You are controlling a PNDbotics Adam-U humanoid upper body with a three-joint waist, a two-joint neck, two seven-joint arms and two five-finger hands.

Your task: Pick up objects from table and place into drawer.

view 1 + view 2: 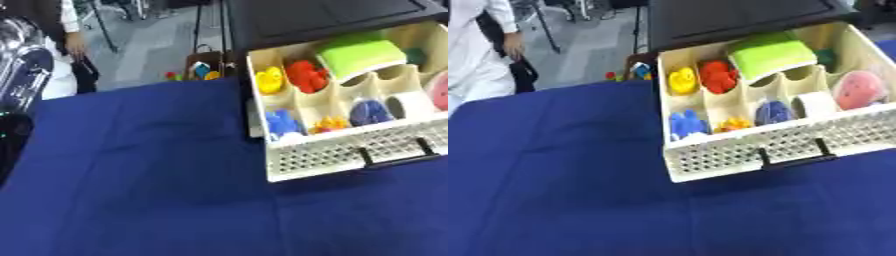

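drawer (737,155) pulled open, toys in its compartments, on blue table (562,190)

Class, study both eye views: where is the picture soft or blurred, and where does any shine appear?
Left eye view: a silver arm part shines at the left edge; right eye view: the drawer and its toys look soft, mesh holes smeared; the blue cloth shows no glare.

Perforated plastic drawer (737,150), matt blue cloth (562,175)

Drawer (350,155) cut off at right edge in left eye view — pink item (857,90) only partly there — contents blurred (small orange piece (734,124) unidentifiable).
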